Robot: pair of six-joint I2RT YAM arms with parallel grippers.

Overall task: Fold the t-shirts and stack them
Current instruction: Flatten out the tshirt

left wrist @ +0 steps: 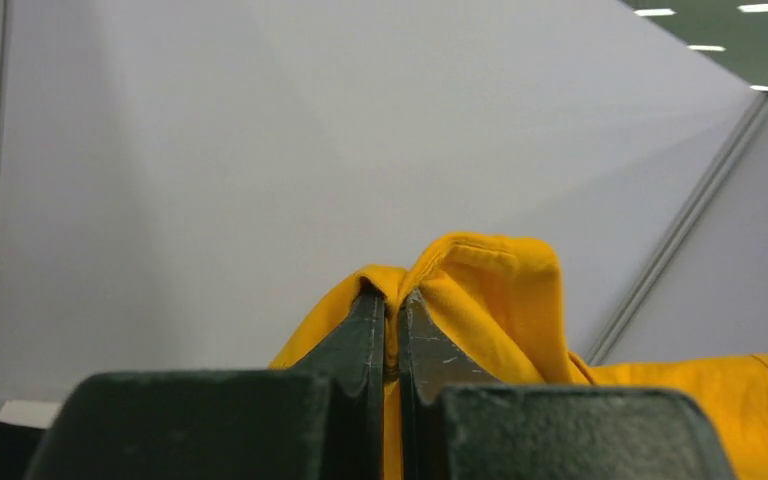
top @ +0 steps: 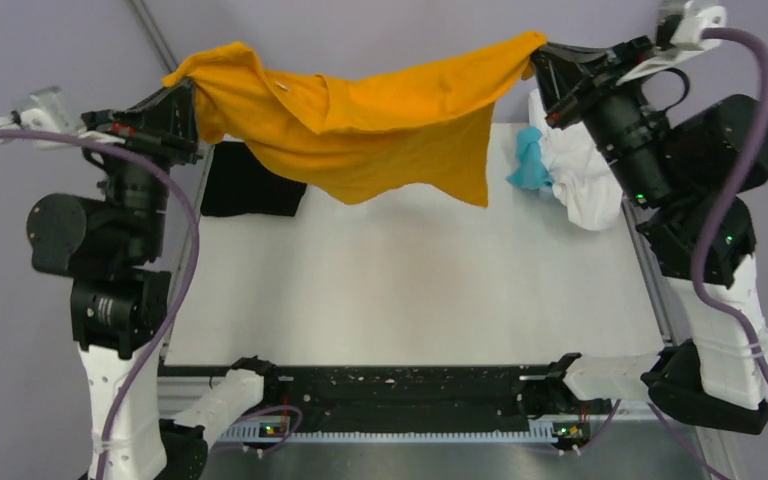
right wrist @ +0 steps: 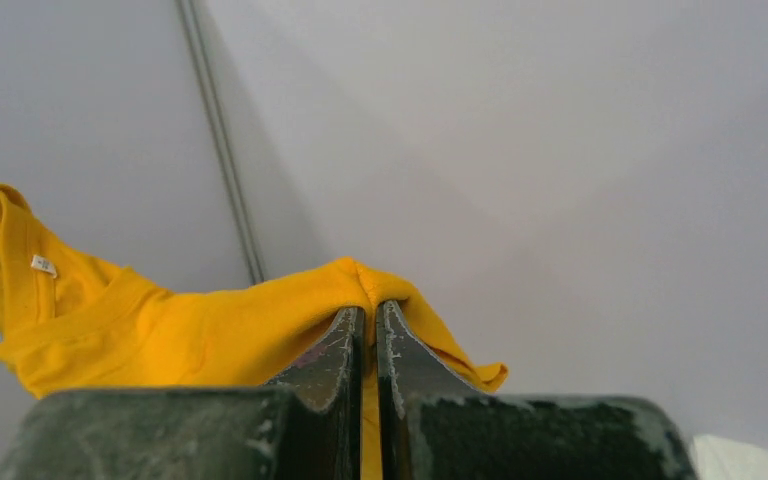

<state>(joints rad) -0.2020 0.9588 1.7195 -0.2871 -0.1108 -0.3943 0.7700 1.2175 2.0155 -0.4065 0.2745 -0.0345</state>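
A mustard-orange t-shirt (top: 380, 125) hangs stretched in the air above the far half of the table, held at both ends. My left gripper (top: 188, 100) is shut on its left end, where cloth is pinched between the fingers (left wrist: 392, 300). My right gripper (top: 540, 62) is shut on its right end, and a fold of cloth (right wrist: 368, 300) bulges over the fingertips. The shirt's lower edge droops toward the table. A black t-shirt (top: 252, 185) lies folded at the far left. White (top: 585, 180) and teal (top: 530, 165) t-shirts lie crumpled at the far right.
The white table (top: 410, 290) has metal rails along its left and right sides. The arm bases and a black bar (top: 410, 385) run along the near edge. Grey walls (left wrist: 260, 150) enclose the space behind.
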